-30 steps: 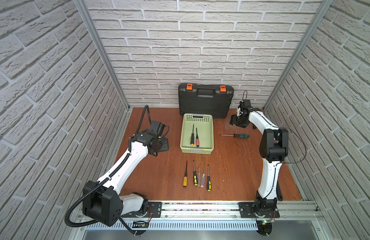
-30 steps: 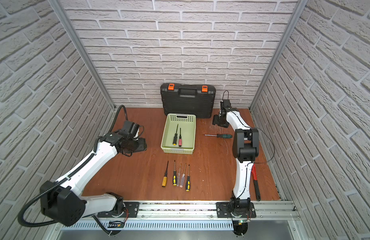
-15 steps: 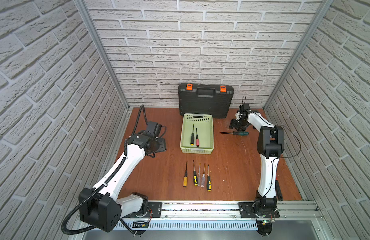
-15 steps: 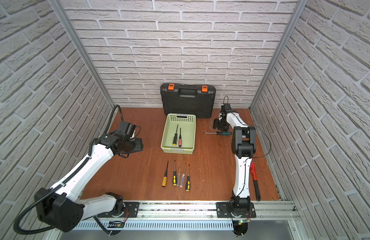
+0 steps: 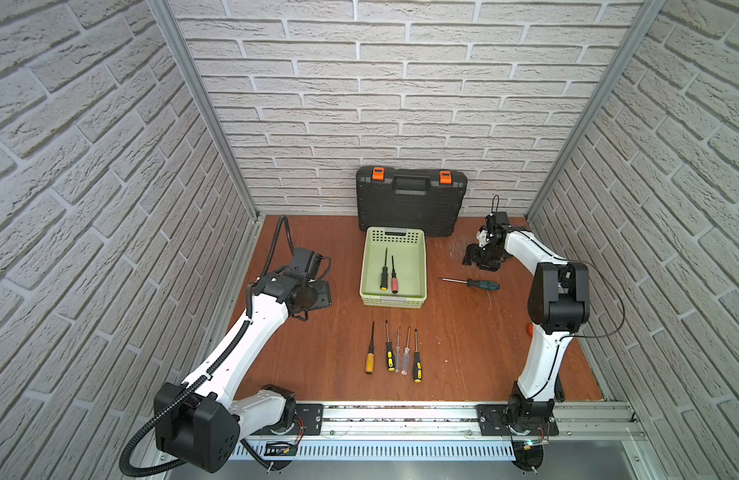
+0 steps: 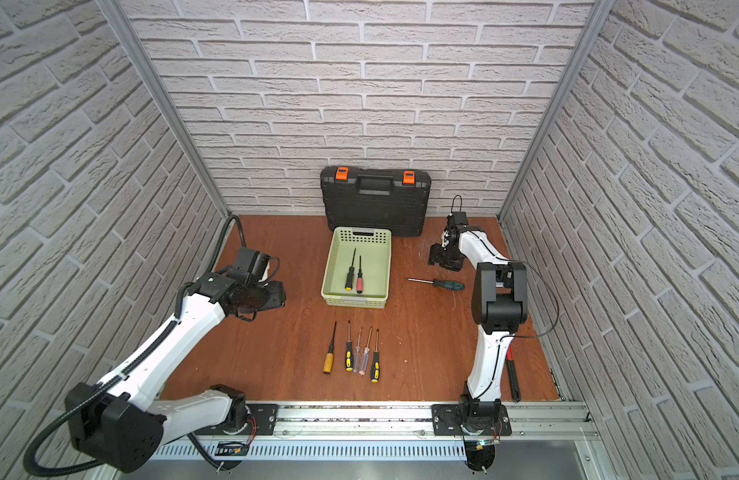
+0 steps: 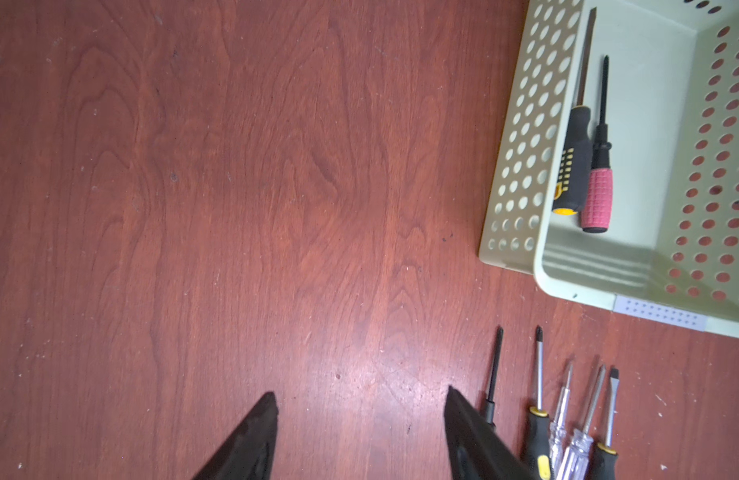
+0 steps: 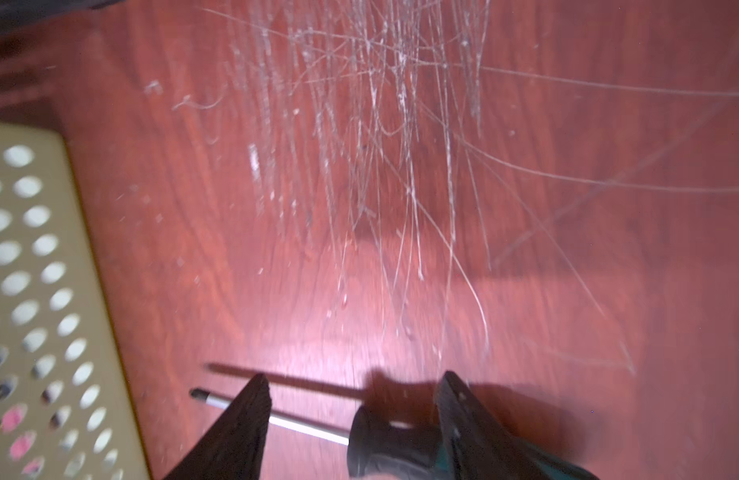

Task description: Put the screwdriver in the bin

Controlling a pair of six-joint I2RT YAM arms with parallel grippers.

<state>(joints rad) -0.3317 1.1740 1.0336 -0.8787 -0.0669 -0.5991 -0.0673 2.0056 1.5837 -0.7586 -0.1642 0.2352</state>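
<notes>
My right pincer [image 5: 480,262] hangs part-open and empty — the green screwdriver [image 5: 471,284] lies at its 6 o'clock, shaft 9-to-3.

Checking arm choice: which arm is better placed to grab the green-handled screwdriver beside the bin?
Right. The right gripper hangs open beside the green-handled screwdriver; the left gripper is open across the bin, farther off.

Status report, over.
Left gripper open, empty. Right gripper open, at teal screwdriver, lying on table beside bin. Nothing between screwdriver and bin.
</notes>
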